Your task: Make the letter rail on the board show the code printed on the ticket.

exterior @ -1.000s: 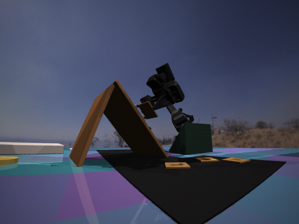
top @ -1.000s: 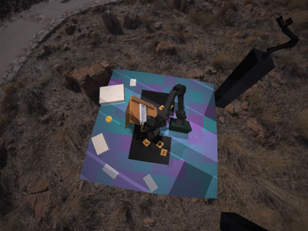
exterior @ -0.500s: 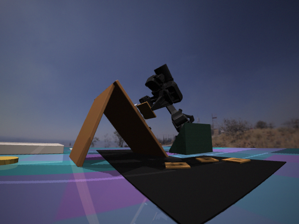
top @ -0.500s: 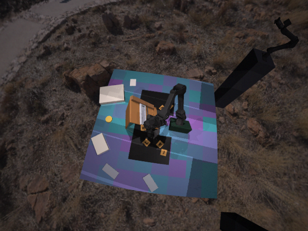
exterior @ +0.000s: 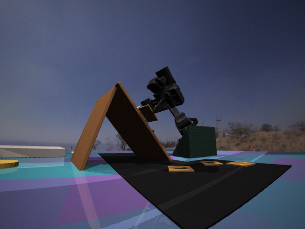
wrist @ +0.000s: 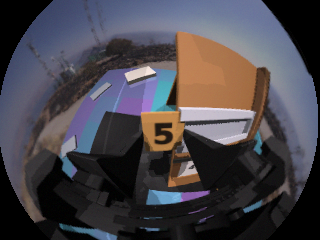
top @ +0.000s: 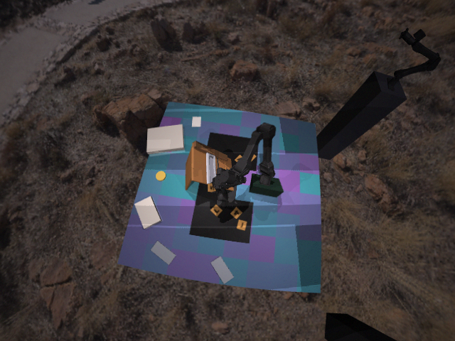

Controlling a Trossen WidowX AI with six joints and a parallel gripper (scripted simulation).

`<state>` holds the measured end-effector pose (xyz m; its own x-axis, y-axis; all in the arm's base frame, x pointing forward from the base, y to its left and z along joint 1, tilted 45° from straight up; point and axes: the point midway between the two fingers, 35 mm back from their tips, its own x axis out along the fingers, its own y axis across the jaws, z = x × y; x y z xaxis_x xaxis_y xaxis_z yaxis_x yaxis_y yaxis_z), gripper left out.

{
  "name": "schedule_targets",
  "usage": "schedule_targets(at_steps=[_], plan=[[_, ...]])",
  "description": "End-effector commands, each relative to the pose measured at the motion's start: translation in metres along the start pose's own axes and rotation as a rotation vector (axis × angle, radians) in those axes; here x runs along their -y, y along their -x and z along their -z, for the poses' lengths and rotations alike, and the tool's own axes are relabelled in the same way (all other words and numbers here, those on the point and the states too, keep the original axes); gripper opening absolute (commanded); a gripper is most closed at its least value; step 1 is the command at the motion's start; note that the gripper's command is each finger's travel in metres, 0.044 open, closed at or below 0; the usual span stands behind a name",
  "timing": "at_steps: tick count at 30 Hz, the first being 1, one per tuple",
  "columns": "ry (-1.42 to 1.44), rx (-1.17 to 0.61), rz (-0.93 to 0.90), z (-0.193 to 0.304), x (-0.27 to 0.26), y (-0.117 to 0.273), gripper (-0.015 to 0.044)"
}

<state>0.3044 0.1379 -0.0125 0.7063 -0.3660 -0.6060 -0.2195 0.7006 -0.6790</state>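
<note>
Gripper [top: 221, 196] [exterior: 150, 106] [wrist: 163, 132] pinches the "5" tile [exterior: 148, 113] [wrist: 161, 131]; white letter rail [top: 210, 168] [wrist: 216, 124] sits just beside the right-hand finger in wrist view, long axis running away rightward.

Dim overall, dark vignetted corners, curved wrist-view distortion, soft shadows

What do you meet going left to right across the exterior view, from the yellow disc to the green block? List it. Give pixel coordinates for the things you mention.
Yellow disc [top: 160, 175] [exterior: 8, 163], orange board [top: 198, 167] [exterior: 91, 128] [wrist: 215, 75], tile marked 5 [exterior: 148, 113] [wrist: 155, 144], green block [top: 265, 187] [exterior: 202, 141].
</note>
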Motion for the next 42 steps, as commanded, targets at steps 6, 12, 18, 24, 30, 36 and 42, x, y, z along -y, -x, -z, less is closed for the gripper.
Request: schedule_targets(at_steps=[6,12,18,24,30,36,42], plan=[[0.005,-0.002,-0.002,0.001,0.004,0.000,0.0000],[0.005,-0.002,-0.002,0.001,0.007,0.000,0.0000],[0.006,-0.002,-0.002,0.001,0.010,0.000,0.0000],[0.006,-0.002,-0.001,0.001,0.013,-0.001,0.0000],[0.006,-0.002,-0.001,0.001,0.016,-0.001,0.0000],[0.006,-0.003,-0.001,0.001,0.019,-0.001,0.0000],[0.006,-0.003,-0.001,0.001,0.023,-0.001,0.0000]])
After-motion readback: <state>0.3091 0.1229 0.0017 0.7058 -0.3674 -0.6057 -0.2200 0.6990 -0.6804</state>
